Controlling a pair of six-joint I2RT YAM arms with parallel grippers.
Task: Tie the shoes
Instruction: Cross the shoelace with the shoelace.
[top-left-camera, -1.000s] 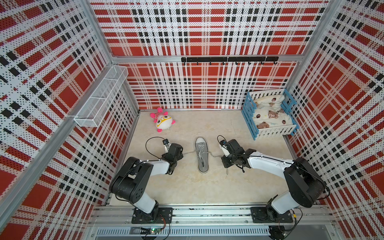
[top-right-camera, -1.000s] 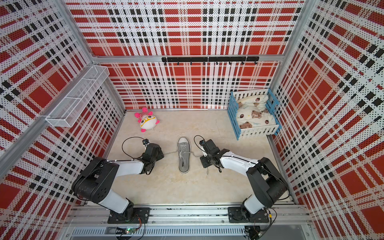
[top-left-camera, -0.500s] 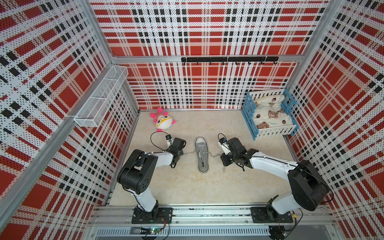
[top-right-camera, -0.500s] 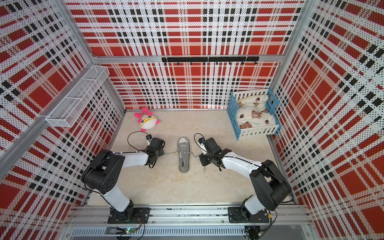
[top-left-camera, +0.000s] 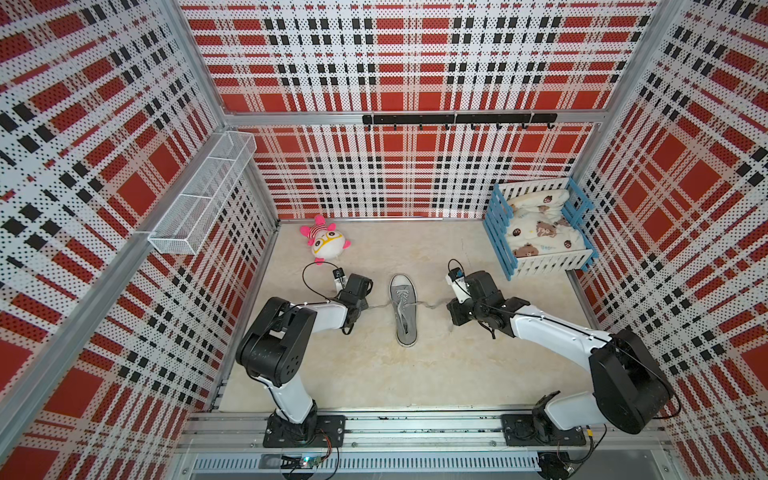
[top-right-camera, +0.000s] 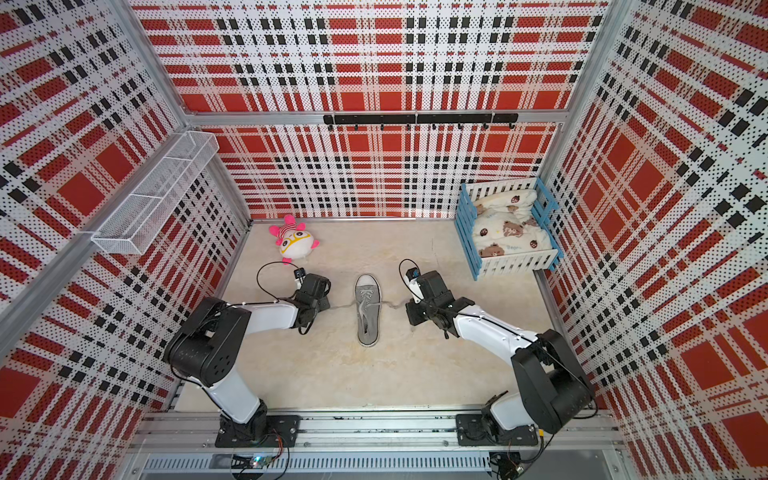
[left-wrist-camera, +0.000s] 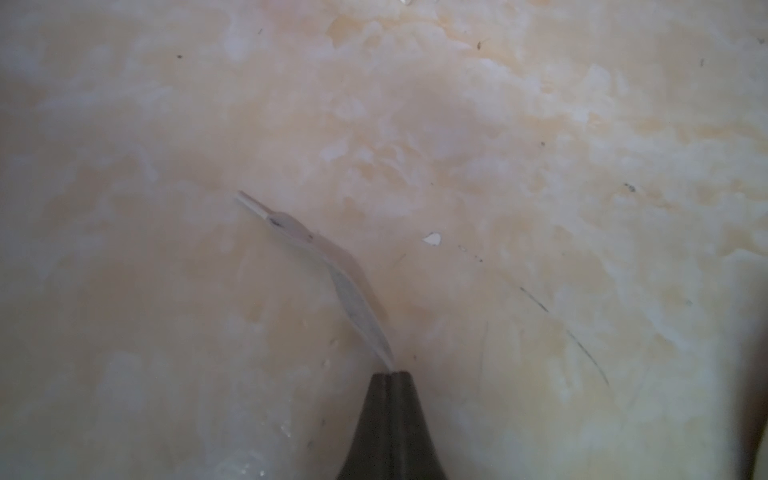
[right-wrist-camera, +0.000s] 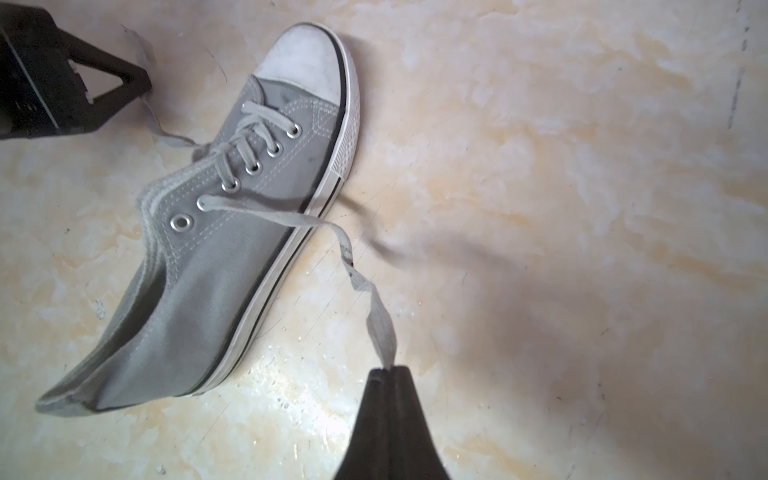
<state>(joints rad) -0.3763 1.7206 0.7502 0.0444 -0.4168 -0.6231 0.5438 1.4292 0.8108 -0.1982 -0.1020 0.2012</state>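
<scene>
- Right gripper (right-wrist-camera: 390, 370): jaws closed on one lace (right-wrist-camera: 376, 316), which rises to it from an eyelet on the shoe's right side.
- Left gripper (left-wrist-camera: 391, 374): jaws pinched shut on the other lace (left-wrist-camera: 353, 303); its free tip trails on the table (left-wrist-camera: 540, 124).
- Shoe (top-left-camera: 403, 309): flat mid-table between both grippers, toe pointing away, laces unknotted and drawn out to either side — likely so they can be crossed.
- Plush toy (top-left-camera: 326, 242) and crib (top-left-camera: 540, 262): farther back, well apart from the shoe.
</scene>
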